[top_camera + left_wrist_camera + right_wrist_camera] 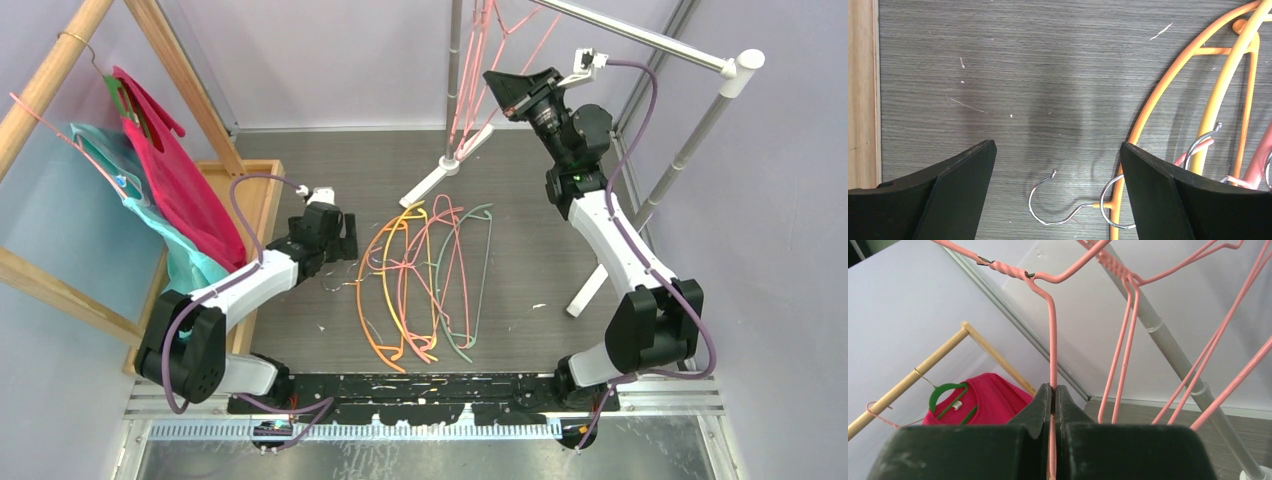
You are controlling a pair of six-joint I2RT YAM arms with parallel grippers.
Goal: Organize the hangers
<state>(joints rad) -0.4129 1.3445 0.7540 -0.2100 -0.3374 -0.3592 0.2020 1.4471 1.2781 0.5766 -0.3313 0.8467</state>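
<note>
Several hangers lie in a loose pile on the table: orange, yellow, pink and one pale green. My left gripper is open and low at the pile's left edge. In the left wrist view its jaws stand wide apart over the metal hook of an orange hanger. My right gripper is raised by the metal rail. It is shut on the wire of a pink hanger, with other pink hangers hanging beside it.
A wooden rack at the left carries red cloth and teal cloth, above a wooden base. The metal rack's white feet and grey pole stand at the back and right.
</note>
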